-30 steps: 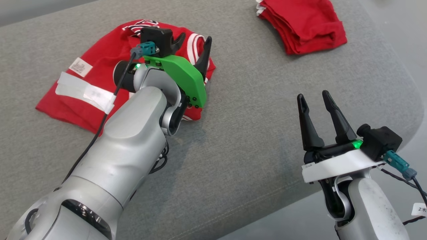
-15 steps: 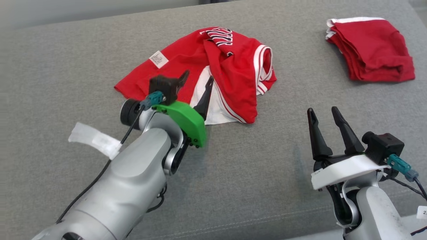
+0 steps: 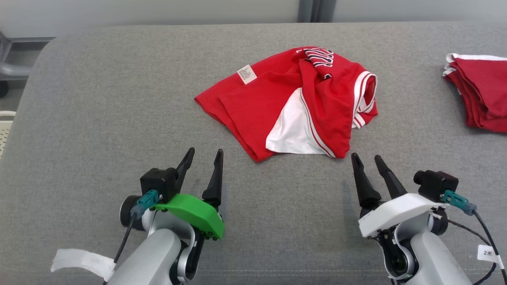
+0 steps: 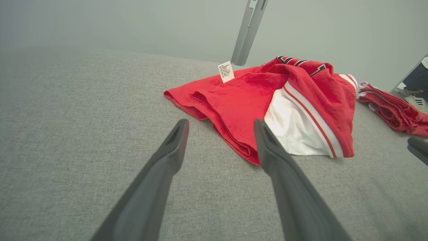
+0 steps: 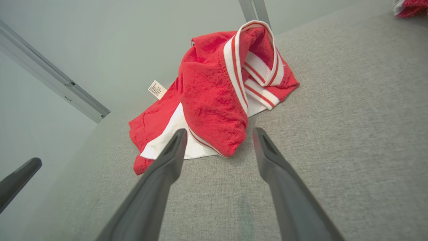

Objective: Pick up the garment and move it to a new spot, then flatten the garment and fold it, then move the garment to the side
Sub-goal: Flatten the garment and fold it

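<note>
Since a second ago my left arm has pulled back. Then the left gripper (image 3: 206, 151) was up over the red garment (image 3: 277, 107). Now it sits low on my left, with a strip of bare grey cushion (image 3: 99, 118) between it and the cloth. My head camera has swung too, so the whole picture sits differently. The garment lies crumpled in the middle of the cushion, ahead of both grippers. It is red with white stripes at the edges, and a white patch of its inside shows at the near side. A little white tag (image 3: 246, 74) sticks up from its far left part. The right gripper (image 3: 365, 156) is low on my right, its tips close to the near right corner of the garment but not touching it. Both grippers have their two fingers spread apart, and nothing is between them. A folded pile of red clothes (image 3: 481, 93) lies far off to the right, well apart from the garment.
</note>
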Controlling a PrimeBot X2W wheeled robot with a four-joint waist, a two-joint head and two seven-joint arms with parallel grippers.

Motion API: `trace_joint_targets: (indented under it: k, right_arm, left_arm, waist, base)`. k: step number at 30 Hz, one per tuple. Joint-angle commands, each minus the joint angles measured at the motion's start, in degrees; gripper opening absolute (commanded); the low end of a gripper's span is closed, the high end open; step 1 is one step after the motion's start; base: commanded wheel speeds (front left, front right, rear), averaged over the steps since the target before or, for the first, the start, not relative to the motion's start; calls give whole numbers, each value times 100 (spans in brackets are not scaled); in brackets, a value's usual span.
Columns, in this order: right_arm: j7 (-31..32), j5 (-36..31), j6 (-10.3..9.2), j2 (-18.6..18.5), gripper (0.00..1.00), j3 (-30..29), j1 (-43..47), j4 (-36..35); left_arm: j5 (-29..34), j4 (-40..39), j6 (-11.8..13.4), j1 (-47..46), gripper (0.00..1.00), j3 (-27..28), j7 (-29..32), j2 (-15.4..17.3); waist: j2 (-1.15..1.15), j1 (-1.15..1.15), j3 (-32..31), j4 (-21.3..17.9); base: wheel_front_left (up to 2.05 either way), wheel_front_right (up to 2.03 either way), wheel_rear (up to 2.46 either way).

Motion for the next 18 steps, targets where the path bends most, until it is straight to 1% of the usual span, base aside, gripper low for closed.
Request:
trace_joint_targets:
  k: [1,7,10,11,12,16,18]
  right_arm:
    - [-36,362,0,-21,100,127,-88,226]
    - [-206,1432,0,-22,100,639,-470,1040]
    - [-258,1688,0,-22,100,752,-631,1355]
    - [-305,1687,0,-27,100,728,-717,1590]
    - [-381,1528,0,-33,100,671,-825,1821]
    - [-629,710,0,-17,100,301,-1180,2611]
    - [-683,388,0,-20,100,163,-1290,2825]
  left_arm:
    - [106,-211,69,288,100,161,-24,34]
    - [336,-622,109,842,100,448,-25,-1]
    - [379,-694,95,945,100,480,-25,-21]
    - [402,-722,75,984,100,490,-25,-29]
    - [428,-740,57,1011,100,507,-25,-38]
    - [505,-787,22,1093,100,574,-25,-105]
    - [538,-808,6,1143,100,608,-25,-137]
  waist:
    - [0,0,-70,219]
    - [0,0,-60,485]
    - [0,0,-52,579]
    - [0,0,-50,628]
    - [0,0,-52,678]
    - [0,0,-74,813]
    - [0,0,-84,853]
  base:
    - [0,0,0]
    - [0,0,0]
    - [0,0,0]
    - [0,0,0]
    - [0,0,0]
    - [0,0,0]
    - [0,0,0]
